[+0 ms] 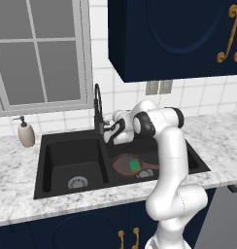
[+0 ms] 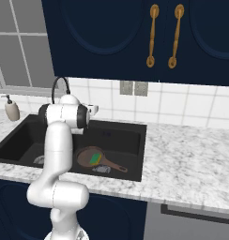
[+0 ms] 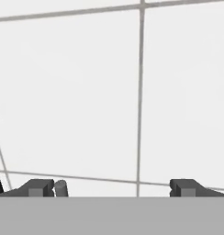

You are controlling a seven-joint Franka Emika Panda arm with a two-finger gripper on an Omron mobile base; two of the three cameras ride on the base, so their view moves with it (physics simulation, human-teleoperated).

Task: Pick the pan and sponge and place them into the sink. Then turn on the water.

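The reddish-brown pan (image 1: 124, 165) (image 2: 87, 156) lies in the right basin of the black sink (image 1: 41, 165) (image 2: 141, 150), its handle pointing right. The green sponge (image 1: 135, 165) (image 2: 95, 160) rests on the pan. The black gooseneck faucet (image 1: 97, 108) (image 2: 60, 85) stands behind the centre divider, and no water runs from it. My gripper (image 1: 107, 130) (image 3: 111, 188) hovers above the sink's back edge, just right of the faucet base, facing the white tiled wall. It is open, with a small grey stub (image 3: 61, 187) between the fingertips, beside the left fingertip.
A cream soap dispenser (image 1: 25, 133) (image 2: 11, 109) stands on the marble counter left of the sink. Navy wall cabinets (image 1: 178, 34) hang above the counter on the right. A window (image 1: 40, 53) sits behind the faucet. A silver drain (image 1: 77, 182) lies in the left basin.
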